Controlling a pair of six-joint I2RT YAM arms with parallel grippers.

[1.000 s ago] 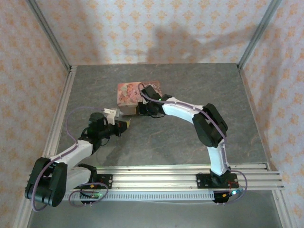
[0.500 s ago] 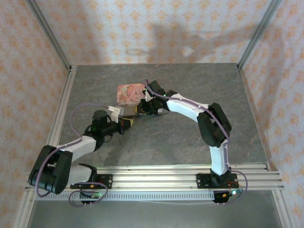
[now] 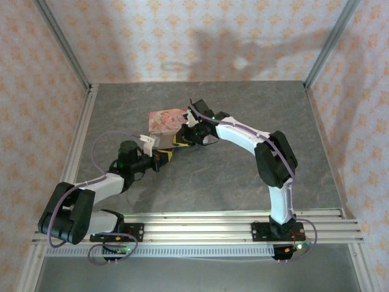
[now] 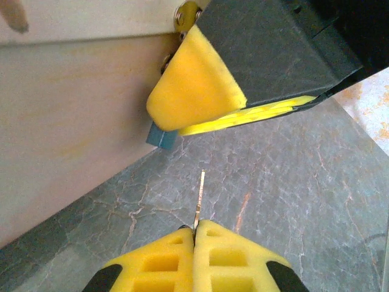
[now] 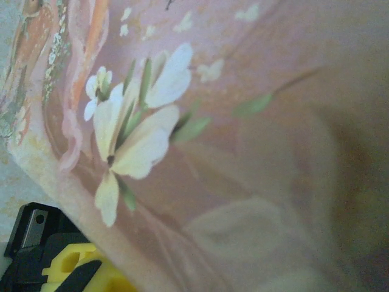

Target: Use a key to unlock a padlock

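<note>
1 padlock (image 4: 161, 136) corner shows from right gripper (image 4: 176, 125); left gripper (image 4: 194, 234) pinches key (image 4: 199, 196).

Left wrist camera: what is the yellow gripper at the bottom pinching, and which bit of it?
The left gripper pinches the key by its near end, tight between the pads; the thin blade sticks out in front.

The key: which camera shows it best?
The left wrist view: the thin key sticks out from the shut left gripper, close to the padlock. From overhead it is too small to make out; the right wrist camera faces the pink box.
</note>
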